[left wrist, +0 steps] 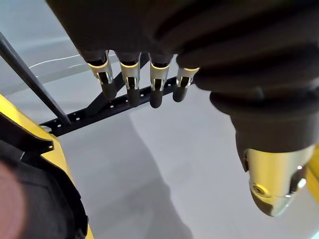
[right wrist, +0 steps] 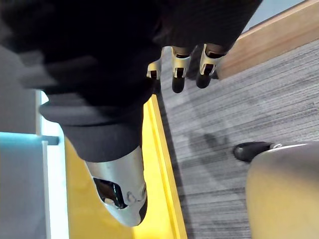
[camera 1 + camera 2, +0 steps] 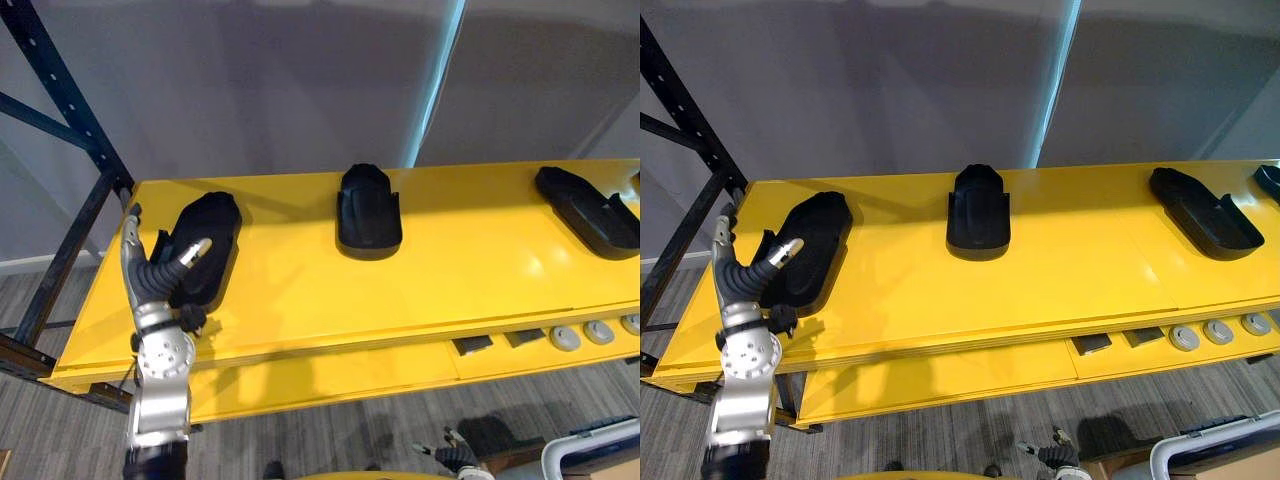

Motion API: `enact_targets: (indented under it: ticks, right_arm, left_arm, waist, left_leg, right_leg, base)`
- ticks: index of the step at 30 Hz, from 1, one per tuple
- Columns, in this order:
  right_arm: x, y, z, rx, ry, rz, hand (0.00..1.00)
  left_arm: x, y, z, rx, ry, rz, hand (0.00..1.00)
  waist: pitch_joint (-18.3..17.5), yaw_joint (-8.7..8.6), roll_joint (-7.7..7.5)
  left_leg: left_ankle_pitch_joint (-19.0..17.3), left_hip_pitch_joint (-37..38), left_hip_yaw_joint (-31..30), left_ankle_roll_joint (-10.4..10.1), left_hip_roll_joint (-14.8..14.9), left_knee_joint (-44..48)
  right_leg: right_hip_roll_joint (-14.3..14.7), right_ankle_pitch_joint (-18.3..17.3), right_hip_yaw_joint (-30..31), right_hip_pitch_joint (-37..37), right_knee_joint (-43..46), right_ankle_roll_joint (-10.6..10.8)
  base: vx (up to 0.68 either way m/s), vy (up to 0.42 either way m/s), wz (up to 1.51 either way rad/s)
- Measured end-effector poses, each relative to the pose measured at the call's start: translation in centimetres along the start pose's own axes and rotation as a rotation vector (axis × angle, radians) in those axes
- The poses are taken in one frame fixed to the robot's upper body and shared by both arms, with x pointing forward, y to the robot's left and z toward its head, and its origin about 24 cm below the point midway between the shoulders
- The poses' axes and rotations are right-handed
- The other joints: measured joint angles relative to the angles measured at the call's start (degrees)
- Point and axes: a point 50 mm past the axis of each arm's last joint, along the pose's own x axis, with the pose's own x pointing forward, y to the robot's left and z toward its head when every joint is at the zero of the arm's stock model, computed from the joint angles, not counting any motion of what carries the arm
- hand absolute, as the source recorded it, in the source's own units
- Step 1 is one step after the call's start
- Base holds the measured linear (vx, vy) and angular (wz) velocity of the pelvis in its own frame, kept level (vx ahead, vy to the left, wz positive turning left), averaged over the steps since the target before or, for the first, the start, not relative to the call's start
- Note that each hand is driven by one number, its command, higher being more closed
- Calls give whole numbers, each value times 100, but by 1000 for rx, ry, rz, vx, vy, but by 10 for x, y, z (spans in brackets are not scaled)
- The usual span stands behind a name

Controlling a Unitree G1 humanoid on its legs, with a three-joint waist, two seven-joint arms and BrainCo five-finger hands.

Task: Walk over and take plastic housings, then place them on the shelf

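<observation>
Three black plastic housings lie on the yellow shelf (image 3: 470, 270): a left housing (image 3: 215, 235), a middle housing (image 3: 368, 210) and a right housing (image 3: 588, 212). The tip of another housing (image 3: 1270, 180) shows at the far right edge. My left hand (image 3: 150, 270) is raised in front of the near end of the left housing, open and holding nothing, with its thumb pointing toward that housing. In the left wrist view its fingers (image 1: 130, 84) are straight, with the housing (image 1: 30, 199) beside them. My right hand (image 3: 455, 458) hangs low below the shelf front, open and not holding anything (image 2: 119, 189).
A dark blue rack upright (image 3: 70, 110) with diagonal braces stands at the shelf's left end. A lower yellow tier holds round grey parts (image 3: 565, 338) and small dark parts (image 3: 472, 346). A pale grey object (image 3: 590, 445) sits on the floor at lower right.
</observation>
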Motion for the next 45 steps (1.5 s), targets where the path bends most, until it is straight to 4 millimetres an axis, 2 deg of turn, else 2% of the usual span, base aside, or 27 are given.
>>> enact_targets:
  ticks: [1, 5, 11, 15, 17, 20, 24, 31, 35, 42, 45]
  right_arm:
    - [0, 1, 0, 1, 1, 0, 0]
    - [-2, 13, 1, 24, -13, 19, 0]
    - [-5, 18, 0, 13, -26, 23, 0]
    - [-6, 21, 2, -4, -35, 36, 0]
    - [-7, 23, 5, 1, -53, 37, 0]
    - [-8, 26, 5, -12, -58, 50, 0]
    - [-8, 25, 4, -13, -56, 47, 0]
    - [-10, 23, 3, -11, -58, 39, 0]
    - [-9, 21, 3, -12, -59, 34, 0]
    - [-8, 14, -4, -24, -24, 19, 0]
    - [-5, 15, -2, -31, -17, 26, 0]
  left_arm:
    - [-5, 1, 1, 1, 2, 4, 100]
    - [-36, 15, 1, 16, 41, 47, 100]
    - [-59, 18, -9, -11, 135, 23, 100]
    - [-67, 6, -13, -85, 186, -50, 100]
    - [-71, -6, -23, -99, 231, -105, 100]
    - [-76, -18, -35, -101, 286, -150, 100]
    - [-73, -30, -40, -112, 302, -174, 100]
    - [-65, -43, -58, -63, 350, -209, 100]
    - [-62, -48, -66, -40, 373, -230, 100]
    - [-52, -53, -75, -2, 373, -259, 100]
    - [-44, -52, -77, 27, 358, -265, 100]
  waist:
    - [5, 5, 1]
    - [22, 24, 0]
    - [37, 180, -41]
    - [33, 199, -87]
    - [26, 285, -105]
    - [7, 298, -135]
    - [0, 299, -145]
    - [-144, 266, -79]
    - [-172, 149, -44]
    - [-225, 120, -18]
    - [-229, -3, -17]
  left_leg:
    - [-49, -18, -1, 1, 7, 65]
    - [-283, -161, -9, 30, 56, 408]
    - [-537, -422, -90, 47, 102, 874]
    - [-704, -578, -138, 82, 109, 1169]
    - [-819, -621, -113, 114, 105, 1321]
    - [-901, -644, -89, 147, 83, 1403]
    - [-1035, -670, -24, 146, 71, 1536]
    - [-924, -532, 68, 98, 62, 1377]
    - [-627, -291, 141, 68, 22, 905]
    - [-278, -66, 165, 40, -27, 261]
    - [-161, 1, 163, 41, -42, 38]
  right_leg:
    - [1, -2, 1, 12, 1, 0]
    - [-10, -109, -71, 79, 79, 40]
    - [-53, -150, -217, 82, 146, 62]
    - [-106, -190, -331, 86, 195, 110]
    - [-126, -190, -312, 97, 197, 110]
    - [-163, -191, -306, 104, 197, 111]
    - [-194, -193, -244, 104, 197, 114]
    - [-203, -200, -135, 82, 198, 124]
    - [-193, -199, -89, 17, 195, 124]
    - [-109, -166, -10, -122, 177, 84]
    - [-78, -129, -14, -133, 117, 76]
  base:
    - [0, 0, 0]
    - [-24, -3, 8]
    - [4, 4, 10]
    - [16, 20, 9]
    - [13, 35, -6]
    - [17, 36, -4]
    - [17, 34, -7]
    - [20, 4, -10]
    - [20, -19, -5]
    - [-34, -17, -6]
    - [-4, -1, -1]
